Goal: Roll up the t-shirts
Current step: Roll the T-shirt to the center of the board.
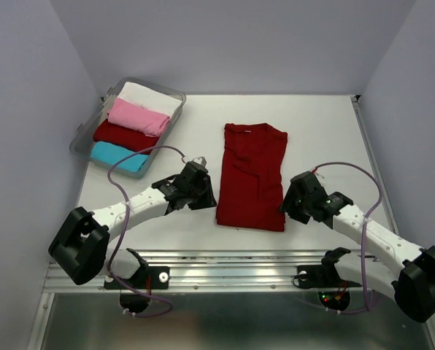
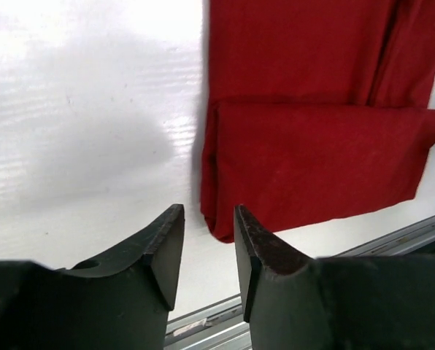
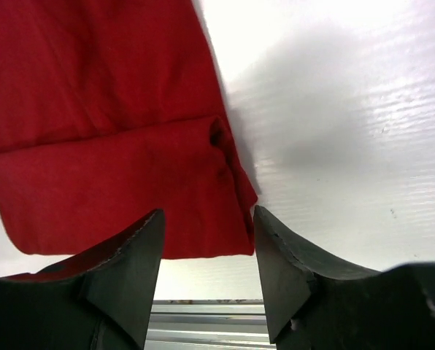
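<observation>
Claws both released (nothing gripped): L claw (image 2: 206,219) just off left hem corner of dark red t-shirt (image 1: 251,175), R claw (image 3: 208,219) at right corner, near edge of table (image 1: 327,131).

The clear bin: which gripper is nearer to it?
Left. The left gripper is at the red shirt's near left corner, on the bin's side. The right gripper is at the shirt's near right corner, with the shirt between it and the bin.
</observation>
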